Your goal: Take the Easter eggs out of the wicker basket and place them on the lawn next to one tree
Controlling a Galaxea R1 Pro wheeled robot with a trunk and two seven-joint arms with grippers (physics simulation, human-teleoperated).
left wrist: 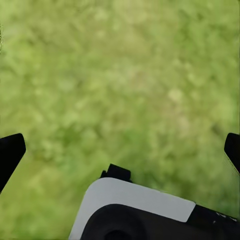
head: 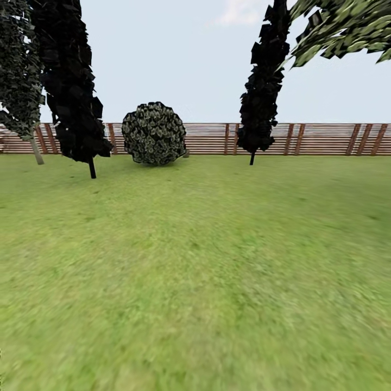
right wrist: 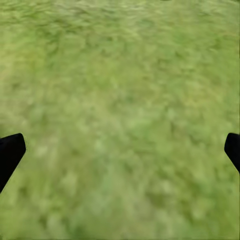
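We face a wide stretch of lawn (head: 195,271), short patchy green grass running from our feet to a brown slatted fence (head: 320,138) at the far edge. Taking the fence as our landmark: a round, dark-leaved bush (head: 154,133) sits right against it, toward its left half. A narrow dark conifer (head: 263,87) rises just in front of the fence to the bush's right, and a second, bulkier dark conifer (head: 73,81) stands a little farther out from the fence on the bush's left. Beyond that one, near the fence's left end, a pale slanting trunk (head: 36,151) shows under grey-green foliage. Lighter green leafy branches (head: 342,27) hang over the fence's right part.

In the left wrist view our left gripper (left wrist: 120,150) hangs over bare grass with its black fingertips (left wrist: 10,152) far apart at the edges, so the jaws stand wide and hold nothing; a white and black part of the robot's body (left wrist: 135,205) lies below. In the right wrist view our right gripper (right wrist: 120,150) is likewise spread wide over grass, empty, its fingertips (right wrist: 10,152) at the edges.
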